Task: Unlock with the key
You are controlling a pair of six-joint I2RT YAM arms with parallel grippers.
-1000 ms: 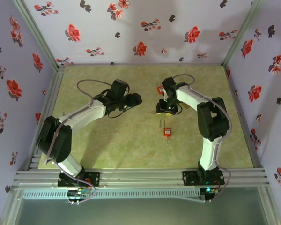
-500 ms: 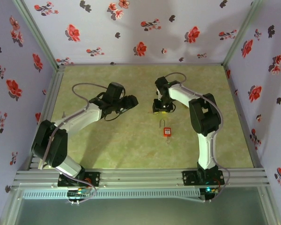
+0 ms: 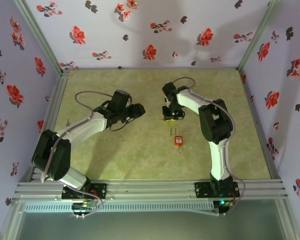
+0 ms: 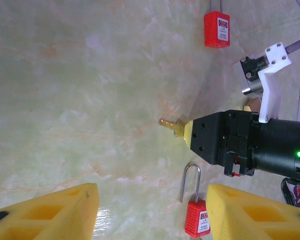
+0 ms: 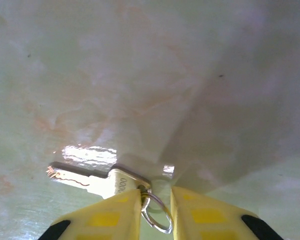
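The left gripper is held wide open above the table, with nothing between its fingers. Further right, the key is seen on the table at the tips of the right gripper, whose jaws are drawn nearly together about its ring; whether it is gripped cannot be told. A red padlock is laid apart, nearer the bases

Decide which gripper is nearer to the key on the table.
Right. The right gripper is right at the key, fingertips flanking its head end; the left gripper hovers open, apart, off to its left.
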